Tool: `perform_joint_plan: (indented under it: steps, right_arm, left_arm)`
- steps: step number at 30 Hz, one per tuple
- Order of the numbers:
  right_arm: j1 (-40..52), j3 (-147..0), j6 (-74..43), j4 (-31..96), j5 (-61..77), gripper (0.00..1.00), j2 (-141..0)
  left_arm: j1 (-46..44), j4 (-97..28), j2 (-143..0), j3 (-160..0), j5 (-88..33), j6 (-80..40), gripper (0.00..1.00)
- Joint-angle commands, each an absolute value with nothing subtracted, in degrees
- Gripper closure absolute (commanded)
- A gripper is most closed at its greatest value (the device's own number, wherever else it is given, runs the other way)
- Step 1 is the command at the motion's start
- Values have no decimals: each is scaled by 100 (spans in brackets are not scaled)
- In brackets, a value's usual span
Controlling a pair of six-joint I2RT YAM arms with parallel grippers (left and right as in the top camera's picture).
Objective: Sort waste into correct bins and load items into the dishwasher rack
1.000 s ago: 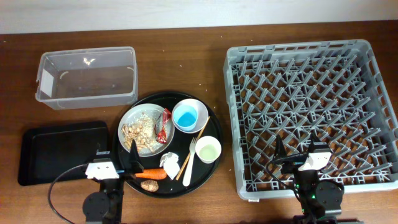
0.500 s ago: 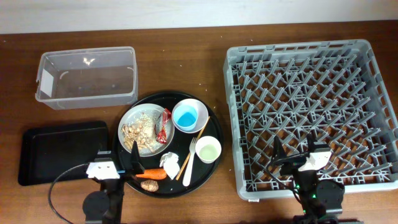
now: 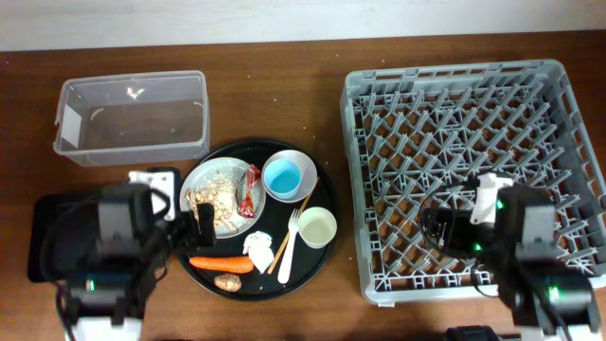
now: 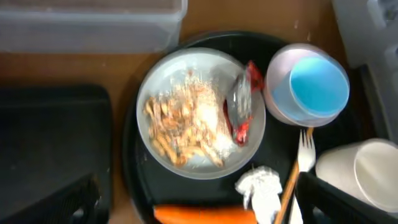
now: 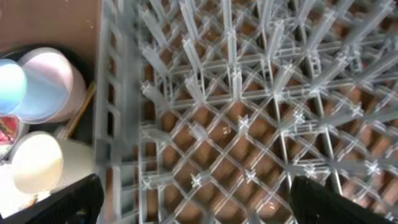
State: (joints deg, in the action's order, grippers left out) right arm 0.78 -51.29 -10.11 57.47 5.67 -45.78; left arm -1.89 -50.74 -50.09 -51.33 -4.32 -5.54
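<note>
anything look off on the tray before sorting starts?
Nothing is spilled or broken. Two small oddities on the round tray: the pale blue cup sits nested inside the bowl, and the wrapper lies on the plate against the food scraps.

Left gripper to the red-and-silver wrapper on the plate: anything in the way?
Nothing visible. The wrapper lies uncovered on the plate, next to the food scraps. The blue cup stands beside it, not over it. The left gripper is open above them.
</note>
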Motion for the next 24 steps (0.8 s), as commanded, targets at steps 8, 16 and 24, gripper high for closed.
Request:
perform_joint_plan:
  steps: [8,16,24]
  right_arm:
    - [34,-5376,-993,5920,534,2,-5398]
    - [36,-5376,-993,5918,534,2,-5474]
    - [36,-5376,-993,5920,534,2,-5474]
  left_arm:
    - [-611,-4303,-7555,-5763,-1673,-486,1]
    - [-1256,-3509,-9489,-5763,-891,-486,19]
    - [-1260,-3409,-9555,-5763,-851,-486,91]
